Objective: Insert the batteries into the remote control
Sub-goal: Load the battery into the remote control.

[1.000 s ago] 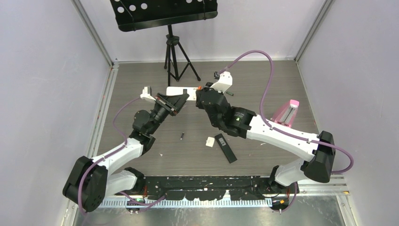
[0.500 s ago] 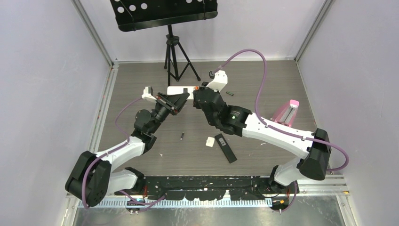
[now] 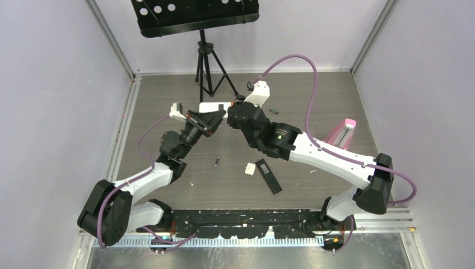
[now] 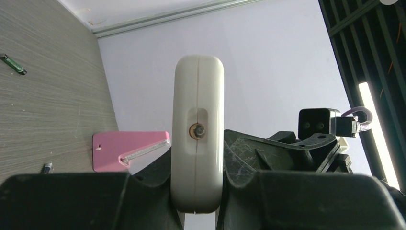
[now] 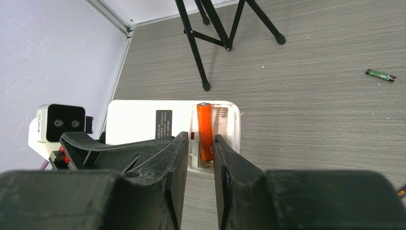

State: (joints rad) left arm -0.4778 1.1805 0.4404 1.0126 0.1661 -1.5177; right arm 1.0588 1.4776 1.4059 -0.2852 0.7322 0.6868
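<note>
Remote control (image 4: 197, 139), white, shows end-on in the L wrist view, pinched btwn the fingers (image 4: 237, 167) of L gripper (image 4: 197, 163): one finger is pressed on each broad face, no gap seen. In the R wrist view the same unit lies just beyond the fingertips (image 5: 181, 143) of R gripper (image 5: 201, 138), back face up, batt. bay uncovered. Orange battery (image 5: 206, 132) sits lengthwise in that bay, its near end in the slot btwn the R tips. R fingers are slightly parted and not pinching: bare bay shows btwn batt. and L-hand tip. Contact w/ the other tip cannot be judged. The 2nd slot of the bay, on the far side of the orange batt. from the label, shows only its spring. Green battery (image 5: 381, 74) lies on table (image 3: 313, 95), well out to the right of the R fingers and well apart from them. Dark battery (image 3: 216, 162) lies on the table on the near side of both grippers, closer to the arm bases and apart from either. Beside it are white piece (image 3: 249, 168) and black remote (image 3: 269, 176), on open table between the two arms, neither touched. Pink object (image 3: 340, 134) is far right of the R fingers. Tripod (image 5: 206, 48) stands beyond the R tips, one foot near the remote's far edge.
</note>
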